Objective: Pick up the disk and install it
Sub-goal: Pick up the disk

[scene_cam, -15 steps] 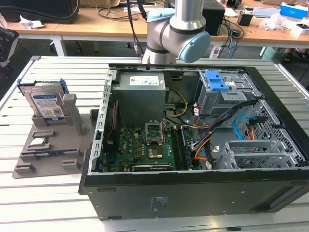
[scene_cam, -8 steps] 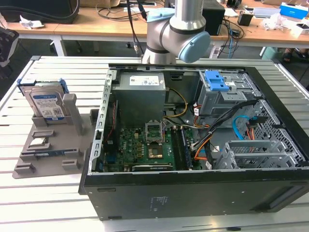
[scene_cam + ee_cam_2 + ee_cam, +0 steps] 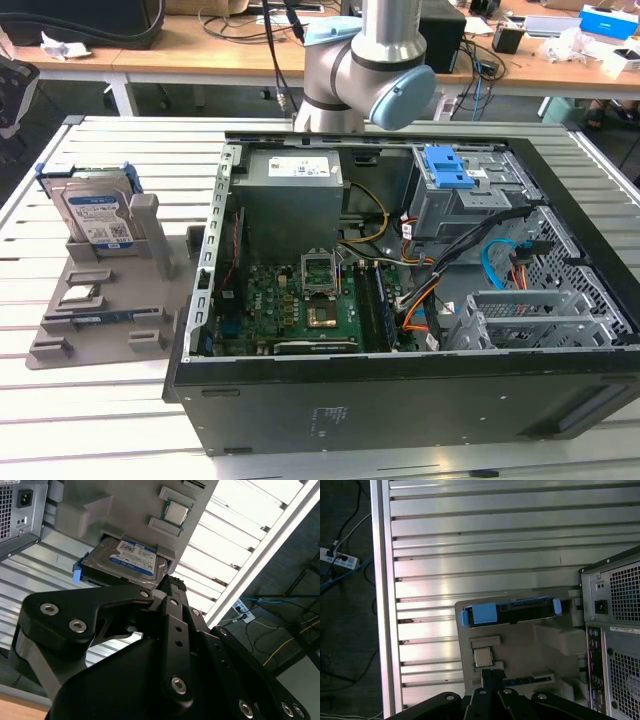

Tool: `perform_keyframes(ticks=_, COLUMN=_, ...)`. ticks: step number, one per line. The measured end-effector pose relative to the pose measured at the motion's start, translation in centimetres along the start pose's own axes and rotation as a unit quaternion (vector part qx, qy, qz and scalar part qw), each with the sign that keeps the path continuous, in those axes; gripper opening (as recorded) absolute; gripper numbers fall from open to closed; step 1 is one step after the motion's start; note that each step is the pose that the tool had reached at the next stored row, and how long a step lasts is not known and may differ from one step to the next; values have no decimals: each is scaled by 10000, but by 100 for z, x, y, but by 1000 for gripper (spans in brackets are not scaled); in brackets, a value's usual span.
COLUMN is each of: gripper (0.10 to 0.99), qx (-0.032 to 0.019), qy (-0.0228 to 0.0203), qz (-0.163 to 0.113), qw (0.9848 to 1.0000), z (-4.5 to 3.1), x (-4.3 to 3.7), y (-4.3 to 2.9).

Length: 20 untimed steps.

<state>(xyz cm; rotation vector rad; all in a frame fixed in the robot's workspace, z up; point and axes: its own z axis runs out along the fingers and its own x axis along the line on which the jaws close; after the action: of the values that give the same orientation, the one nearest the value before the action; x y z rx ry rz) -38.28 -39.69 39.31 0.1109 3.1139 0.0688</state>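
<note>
Slatted table (image 3: 100,425) bears case (image 3: 400,395); disk (image 3: 100,215) stands in stand (image 3: 150,325) at its nine o'clock, exterior view; second wrist view shows its label, first wrist view its blue edge; gripper (image 3: 492,674) seemingly narrow, empty.

The flat rectangular silver metal disk (image 3: 98,215) wears a white-and-blue barcoded label, with a blue plastic bracket along its edges. The moulded plastic holder (image 3: 110,325) is matte grey. The ribbed metal surface (image 3: 60,430) is pale silver-white, striped by parallel slats. The open steel computer case (image 3: 400,405) is black; inside are a green circuit board (image 3: 295,300), a grey drive cage with a bright blue latch (image 3: 447,168), orange cables (image 3: 418,300) and a blue cable (image 3: 487,262). The robot arm (image 3: 350,75) is silver with light-blue caps.
</note>
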Motion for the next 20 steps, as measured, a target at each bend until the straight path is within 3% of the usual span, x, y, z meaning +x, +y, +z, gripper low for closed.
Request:
perform_keyframes(ticks=2, gripper=106, qx=-9, qy=16, qz=-368, qw=9993, z=1, x=0, y=0)
perform_keyframes(ticks=6, gripper=106, qx=-17, qy=34, qz=-747, qw=9972, z=0, x=0, y=0)
perform_keyframes(ticks=9, gripper=106, qx=-21, qy=41, qz=-917, qw=9958, z=0, x=0, y=0)
perform_keyframes(ticks=11, gripper=106, qx=-25, qy=50, qz=-1105, qw=9939, z=0, x=0, y=0)
perform_keyframes(ticks=16, gripper=106, qx=-30, qy=59, qz=-1304, qw=9914, z=0, x=0, y=0)
perform_keyframes(ticks=20, gripper=106, qx=-38, qy=74, qz=-1651, qw=9862, z=0, x=0, y=0)
